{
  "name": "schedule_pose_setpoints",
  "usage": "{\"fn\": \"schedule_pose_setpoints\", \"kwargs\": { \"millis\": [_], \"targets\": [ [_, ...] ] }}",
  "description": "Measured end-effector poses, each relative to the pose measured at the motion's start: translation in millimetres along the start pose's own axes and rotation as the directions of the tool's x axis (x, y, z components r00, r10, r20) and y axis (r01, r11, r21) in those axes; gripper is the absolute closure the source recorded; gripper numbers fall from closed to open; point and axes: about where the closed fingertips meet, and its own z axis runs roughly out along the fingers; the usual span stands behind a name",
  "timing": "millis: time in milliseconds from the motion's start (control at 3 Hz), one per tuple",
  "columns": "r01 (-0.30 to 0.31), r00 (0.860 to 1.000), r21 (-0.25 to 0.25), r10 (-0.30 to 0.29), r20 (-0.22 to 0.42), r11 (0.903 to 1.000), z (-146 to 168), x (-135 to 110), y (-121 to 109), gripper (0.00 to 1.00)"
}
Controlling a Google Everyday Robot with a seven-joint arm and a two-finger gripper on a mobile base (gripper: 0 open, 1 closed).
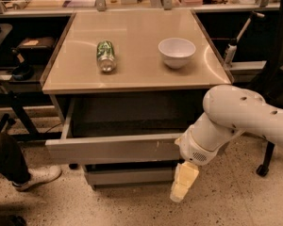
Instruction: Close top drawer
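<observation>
The top drawer (113, 148) is a wide grey drawer under the tan tabletop (132, 74). It stands partly open, its flat front a short way out from the cabinet, with dark space visible behind it. My gripper (183, 185) is cream-coloured and points down at the right end of the drawer front, hanging below its lower edge. My white arm (236, 117) comes in from the right, and its wrist sits against the drawer's right front corner.
A green can (105, 55) lies on the tabletop beside a white bowl (177, 52). A narrower grey drawer front (127, 176) sits below the top drawer. A person's leg and white shoe (35, 175) are on the floor at left. A chair base (263, 169) is at right.
</observation>
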Motion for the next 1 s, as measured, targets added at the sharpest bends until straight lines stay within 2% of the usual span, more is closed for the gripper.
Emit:
{"fn": "schedule_pose_setpoints", "kwargs": {
  "millis": [333, 667, 1000],
  "targets": [
    [0.000, 1.000, 0.000, 0.000, 0.000, 1.0000, 0.0, 0.0, 0.0, 0.00],
    [0.000, 1.000, 0.000, 0.000, 0.000, 1.0000, 0.0, 0.0, 0.0, 0.19],
    [0.000, 1.000, 0.000, 0.000, 0.000, 1.0000, 0.0, 0.0, 0.0, 0.42]
  ]
}}
